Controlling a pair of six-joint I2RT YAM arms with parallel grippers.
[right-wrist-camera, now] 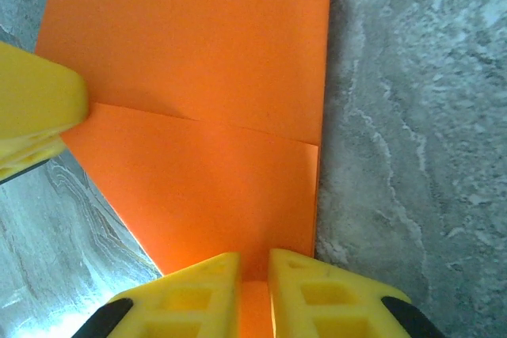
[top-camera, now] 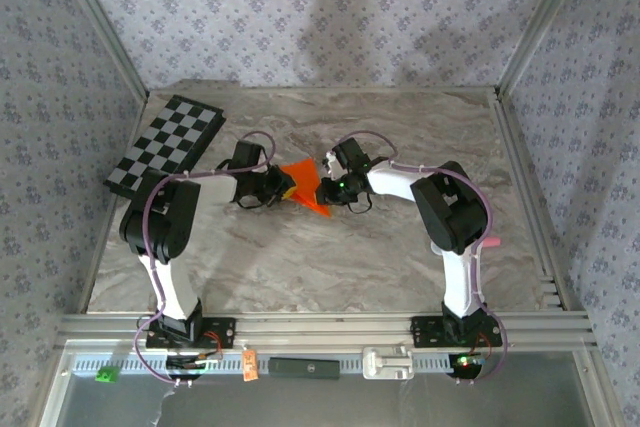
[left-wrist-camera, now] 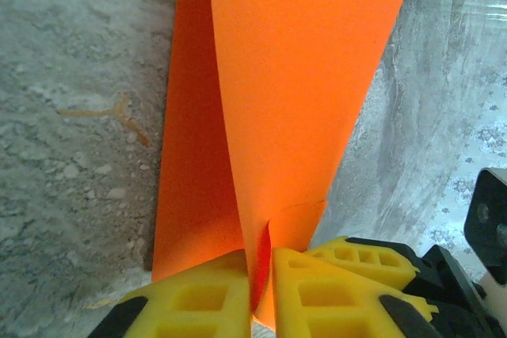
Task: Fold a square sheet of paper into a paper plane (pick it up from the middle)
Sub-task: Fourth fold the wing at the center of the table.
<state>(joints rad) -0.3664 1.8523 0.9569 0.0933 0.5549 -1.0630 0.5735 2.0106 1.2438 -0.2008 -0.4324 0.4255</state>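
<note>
**A:** What have you got?
**B:** A thin bright orange creased paper sheet (top-camera: 303, 185), mid grey marbled surface (top-camera: 300, 267), lying between my hands. My left hand (left-wrist-camera: 261, 263) pinches its upright fold, and my right hand (right-wrist-camera: 253, 263) is part open over the sheet.
**A:** Which is nearer?
**B:** Neither, I'd say. It runs hand to hand.

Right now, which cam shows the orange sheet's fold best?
Left wrist: the square sheet of paper shows its raised flap up close, pinched in the left gripper. Right wrist shows a flat creased panel under the right gripper; top external, a small orange patch.
</note>
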